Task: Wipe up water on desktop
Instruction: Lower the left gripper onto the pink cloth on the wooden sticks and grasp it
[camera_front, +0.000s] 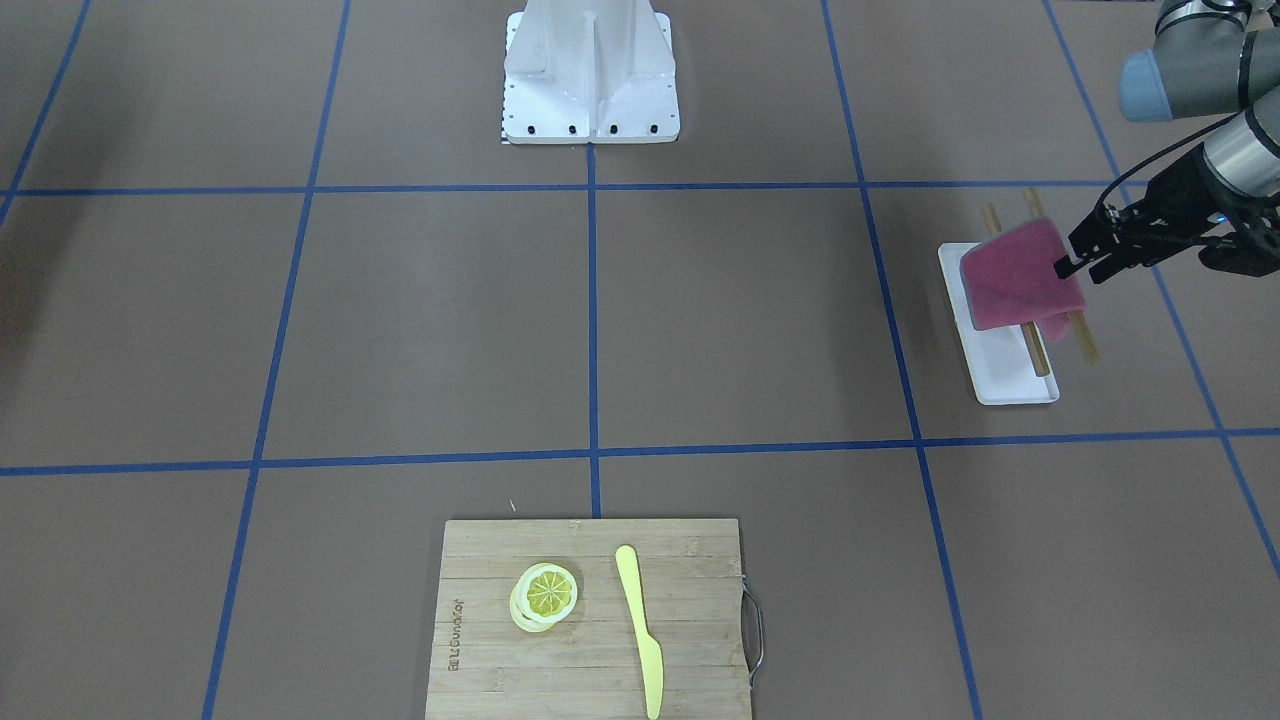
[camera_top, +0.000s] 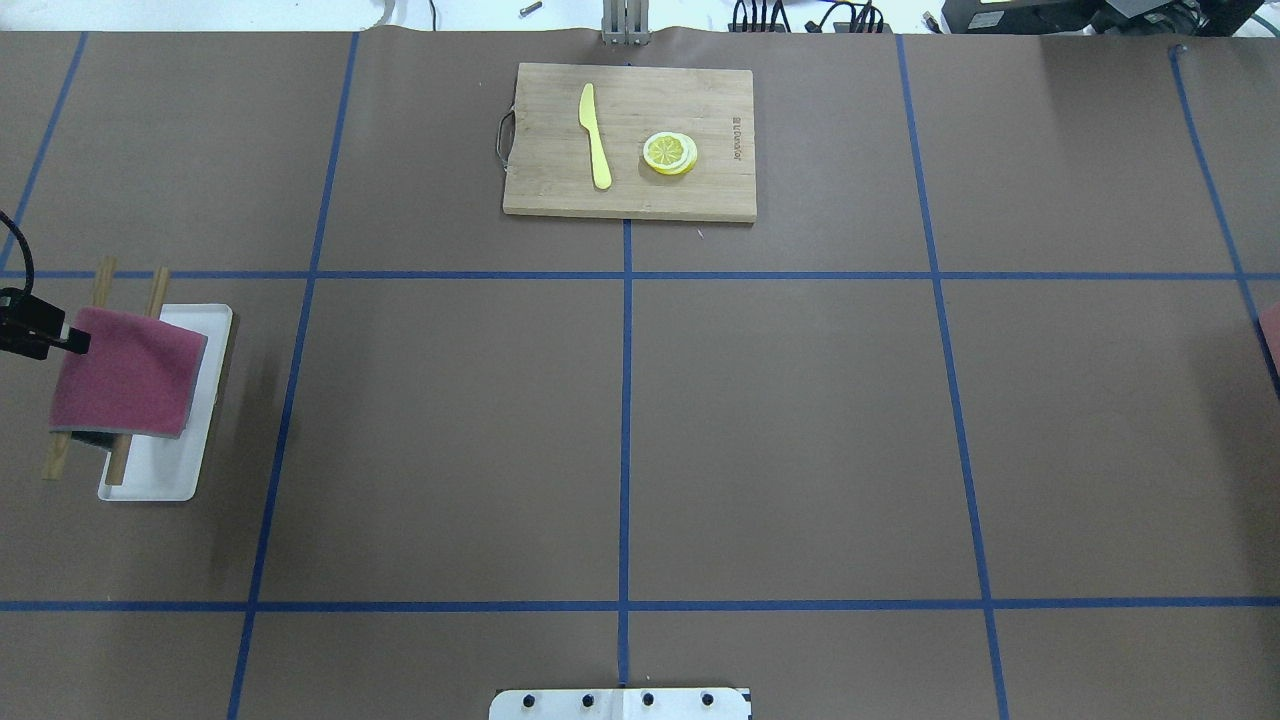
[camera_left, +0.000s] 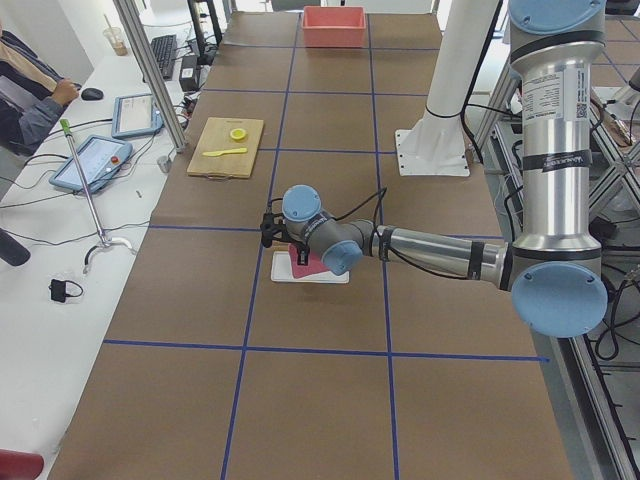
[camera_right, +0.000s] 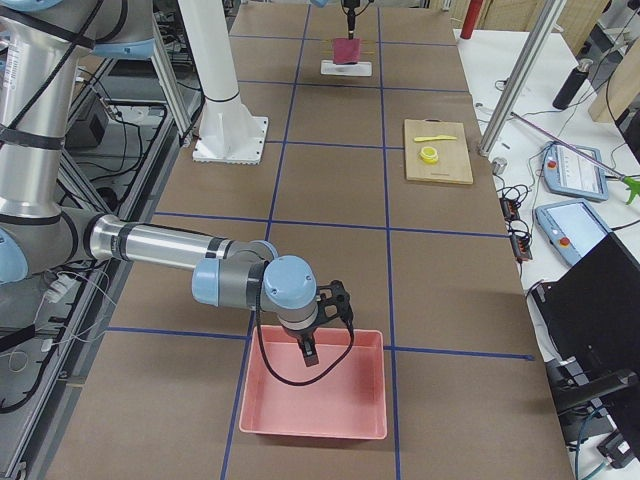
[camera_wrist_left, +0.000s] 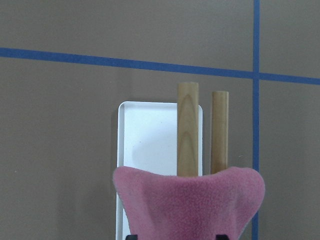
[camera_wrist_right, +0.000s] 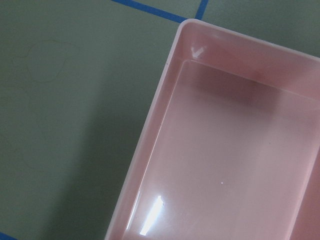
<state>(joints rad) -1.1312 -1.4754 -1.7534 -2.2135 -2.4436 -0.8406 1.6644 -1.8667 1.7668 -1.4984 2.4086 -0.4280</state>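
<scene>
pink cloth (camera_front: 1015, 280) | left jaws closed on its edge | over white tray (camera_front: 1000, 372)

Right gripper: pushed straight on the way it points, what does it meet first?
Likely the floor of the pink bin: the right gripper points down over it. Depth unclear; its rim is possible.

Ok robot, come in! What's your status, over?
Left tool shut on pink cloth, above white tray. Right tool over pink bin, open or shut unclear. Desktop: no puddle visible.
</scene>
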